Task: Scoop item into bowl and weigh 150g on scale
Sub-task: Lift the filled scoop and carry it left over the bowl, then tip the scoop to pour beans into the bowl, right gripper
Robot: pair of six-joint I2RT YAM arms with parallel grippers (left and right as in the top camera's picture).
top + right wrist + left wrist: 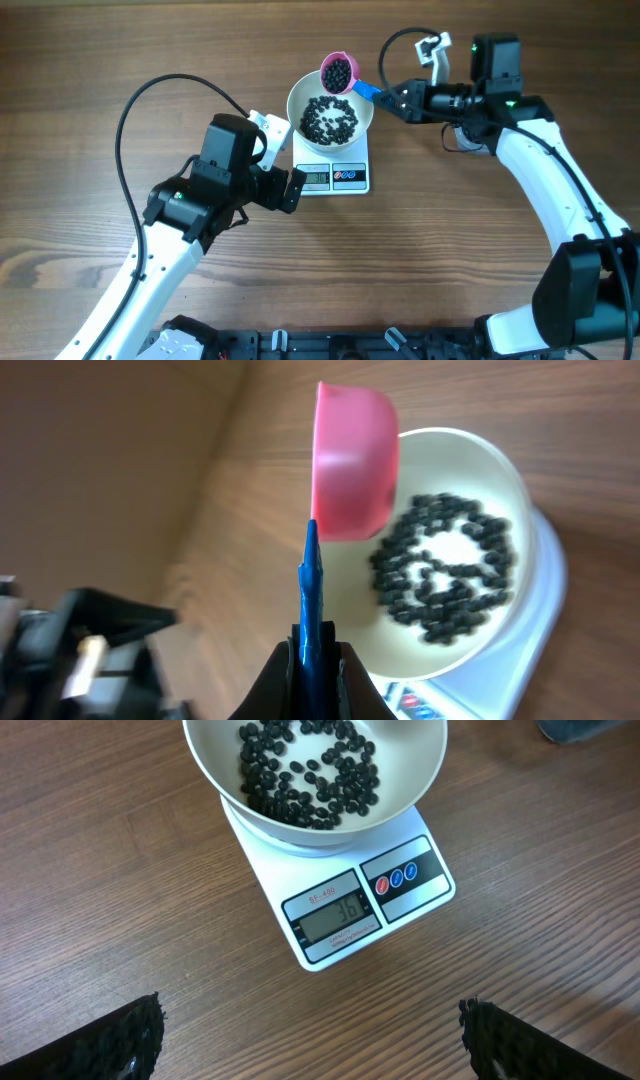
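The white bowl (300, 103) stands on the white scale (333, 178) and holds a thin layer of black beans (330, 120). Over its far rim hovers a pink scoop (338, 73) with beans in it. My right gripper (385, 98) is shut on the scoop's blue handle (310, 600). The right wrist view shows the scoop (352, 460) from the side, beside the bowl (500, 470). My left gripper (283, 160) stands open and empty at the scale's front left, its fingers (120, 1045) wide apart over bare wood. The scale's display (340, 910) reads 36.
A black cable (130, 110) loops over the wooden table at the left. A second cable (400, 40) arcs behind the right wrist. Both arm bases sit along the near edge (330, 345).
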